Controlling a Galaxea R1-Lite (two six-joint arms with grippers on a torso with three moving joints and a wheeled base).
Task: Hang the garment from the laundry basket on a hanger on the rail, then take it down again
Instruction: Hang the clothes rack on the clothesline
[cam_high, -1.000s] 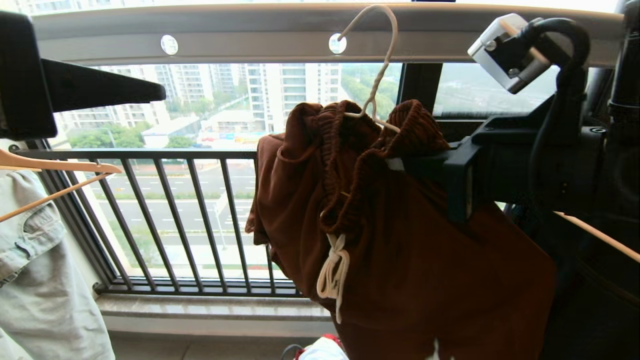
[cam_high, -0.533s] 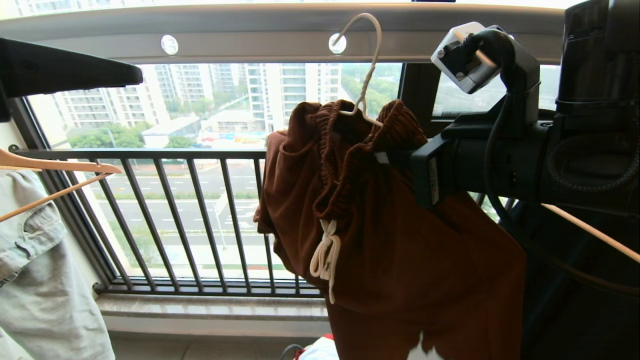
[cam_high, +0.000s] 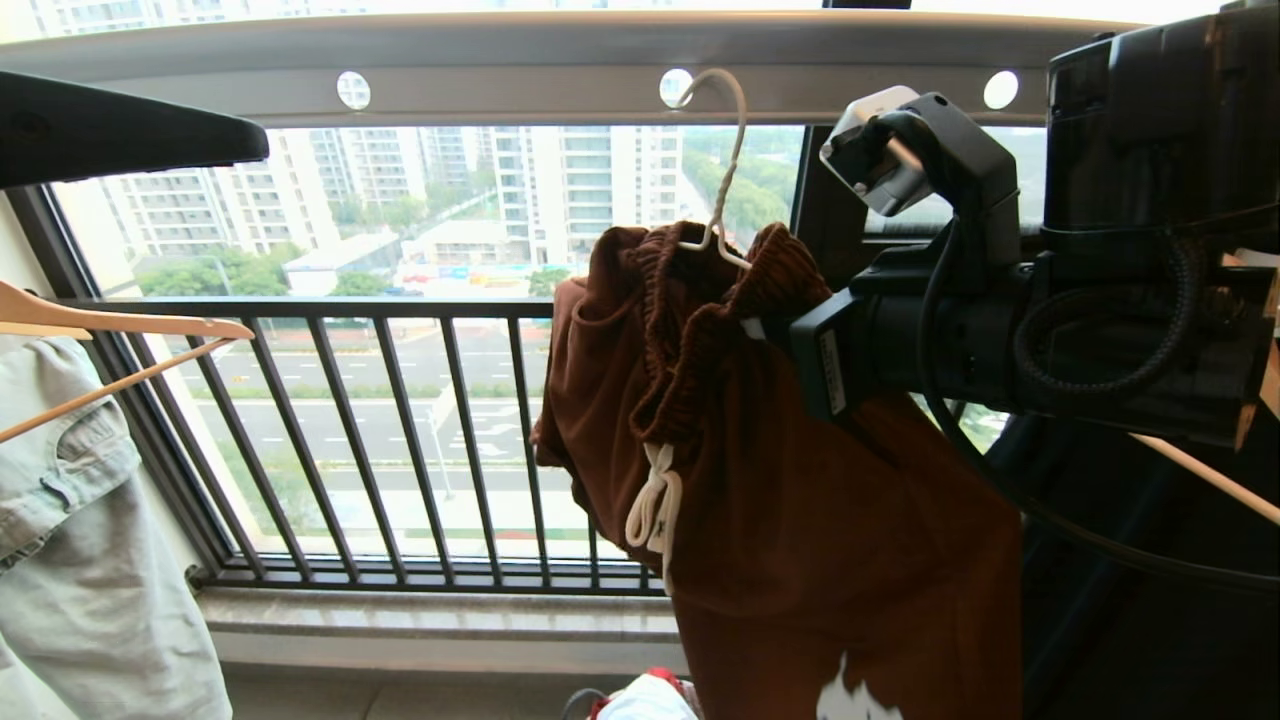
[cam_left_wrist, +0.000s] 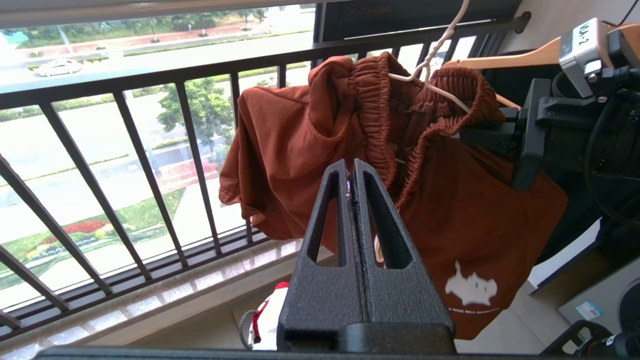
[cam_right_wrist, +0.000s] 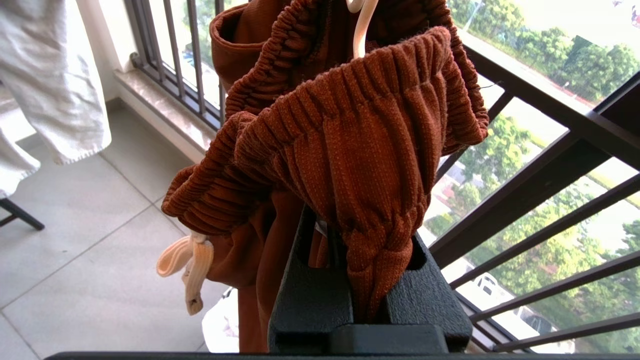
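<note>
The garment (cam_high: 800, 520), rust-brown shorts with a white drawstring, hangs bunched over the cream wire hanger (cam_high: 725, 160). The hanger's hook tip sits at a round hole in the silver rail (cam_high: 500, 70). My right gripper (cam_high: 765, 325) reaches in from the right and is shut on the gathered waistband (cam_right_wrist: 360, 165); the fabric fills its jaws (cam_right_wrist: 350, 235). My left gripper (cam_left_wrist: 351, 167) is shut and empty, held apart to the left of the shorts (cam_left_wrist: 300, 130) and high at the left (cam_high: 255, 150) of the head view. The laundry basket (cam_left_wrist: 262, 320) stands on the floor below, partly visible (cam_high: 640, 705).
A pale grey-green denim piece (cam_high: 70, 540) hangs on a wooden hanger (cam_high: 120, 330) at the left. The black balcony railing (cam_high: 400, 440) and stone sill (cam_high: 420, 620) run behind. A second wooden hanger (cam_high: 1200, 475) and dark cloth lie behind my right arm.
My right arm has moved left and down with the shorts. The hanger's hook has come down from above the rail to the level of the hole. My left gripper has drawn slightly left.
</note>
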